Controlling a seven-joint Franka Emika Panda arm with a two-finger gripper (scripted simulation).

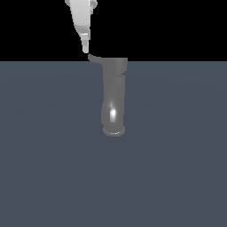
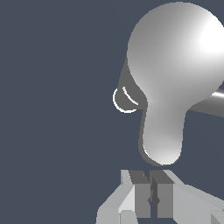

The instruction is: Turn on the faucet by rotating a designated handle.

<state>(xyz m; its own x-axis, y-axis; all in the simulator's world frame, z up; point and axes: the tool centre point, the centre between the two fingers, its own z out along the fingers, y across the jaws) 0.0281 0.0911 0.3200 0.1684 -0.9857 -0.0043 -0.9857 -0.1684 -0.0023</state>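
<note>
The faucet (image 1: 114, 99) stands upright at the centre of the exterior frame on the blue-grey tabletop (image 1: 48, 168). Its handle (image 1: 94, 58) juts from the top toward the exterior view's left. The white claw (image 1: 85, 49) comes down from the upper edge — its tip just above the handle's upturned end. In the wrist view the fingers (image 2: 141, 197) sit close together — a narrow, empty gap between them.

1 faucet (image 1: 114, 95), 1 handle (image 1: 94, 59), 1 gripper (image 1: 85, 49) (single arm).
</note>
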